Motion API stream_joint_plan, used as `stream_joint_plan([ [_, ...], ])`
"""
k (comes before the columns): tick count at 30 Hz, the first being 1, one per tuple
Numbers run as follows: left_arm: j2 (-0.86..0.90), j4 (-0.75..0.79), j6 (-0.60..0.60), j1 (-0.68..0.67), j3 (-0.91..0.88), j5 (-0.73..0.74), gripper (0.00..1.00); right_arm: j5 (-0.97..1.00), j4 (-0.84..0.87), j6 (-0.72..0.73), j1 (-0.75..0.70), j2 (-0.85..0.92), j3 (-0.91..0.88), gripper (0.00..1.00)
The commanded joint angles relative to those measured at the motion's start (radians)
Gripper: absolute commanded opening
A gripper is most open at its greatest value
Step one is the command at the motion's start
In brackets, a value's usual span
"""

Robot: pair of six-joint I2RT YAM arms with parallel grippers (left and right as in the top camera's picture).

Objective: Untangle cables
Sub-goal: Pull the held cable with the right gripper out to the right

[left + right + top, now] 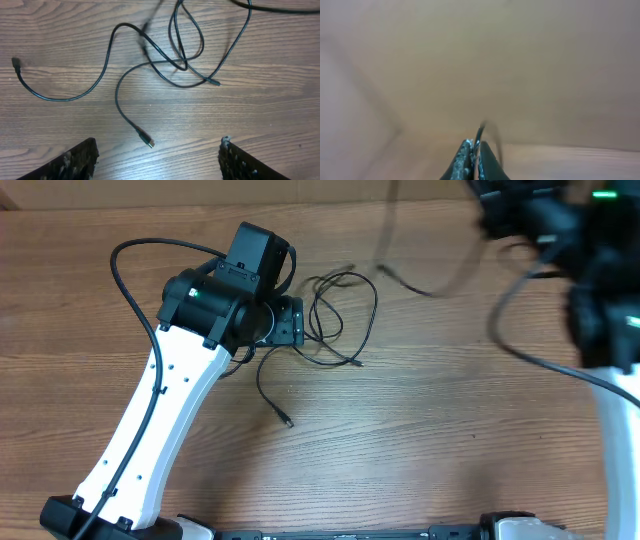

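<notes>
My left gripper (159, 141) hung wide open over the wood-grain surface (270, 115), holding nothing. The thin black cables (183, 63) lay in loose, crossing loops at its twelve o'clock, with one small plug (150, 143) between the fingers. My right gripper (472, 152) was pinched shut on a blurred cable (481, 129), lifted off the surface.

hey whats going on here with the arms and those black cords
Two robot arms are untangling thin black cables on a wooden table. The right gripper is shut on one cable, lifted off to the side. The left gripper hovers open above the loops lying on the table, touching none.
</notes>
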Motion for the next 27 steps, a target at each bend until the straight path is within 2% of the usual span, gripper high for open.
stream_joint_plan([
  [1,-0.007,0.003,-0.006,0.006,-0.005,0.010,0.78,0.161,-0.032,-0.007,-0.178,-0.037,0.023,0.04],
  [5,-0.007,-0.006,-0.006,0.006,-0.005,0.010,0.78,0.331,-0.117,-0.009,-0.420,-0.024,0.023,0.04],
  [8,-0.007,-0.018,-0.006,0.006,-0.005,0.011,0.78,0.299,-0.158,-0.117,-0.563,0.014,0.023,0.04],
  [11,-0.007,-0.010,-0.006,0.006,-0.005,0.053,0.78,0.177,-0.187,-0.195,-0.609,0.048,0.023,0.04],
  [15,-0.007,0.010,-0.006,0.006,-0.005,0.118,0.79,0.027,-0.190,-0.194,-0.604,0.093,0.023,0.04],
  [16,-0.007,0.010,-0.006,0.006,-0.005,0.124,0.81,-0.008,-0.192,-0.194,-0.601,0.099,0.022,0.05],
  [17,-0.007,0.009,-0.004,0.006,-0.005,0.132,0.86,-0.046,-0.195,-0.194,-0.597,0.109,0.022,0.18],
  [18,-0.007,0.009,-0.002,0.006,-0.005,0.139,0.92,-0.081,-0.197,-0.194,-0.591,0.115,0.022,0.45],
  [19,-0.007,0.008,-0.002,0.006,-0.005,0.140,0.98,-0.110,-0.200,-0.193,-0.584,0.121,0.022,0.93],
  [20,-0.007,0.008,0.004,0.006,-0.005,0.140,1.00,-0.130,-0.203,-0.190,-0.576,0.124,0.022,1.00],
  [27,-0.007,0.046,0.058,0.005,-0.005,0.141,1.00,-0.267,-0.249,-0.186,-0.454,0.134,0.022,1.00],
])
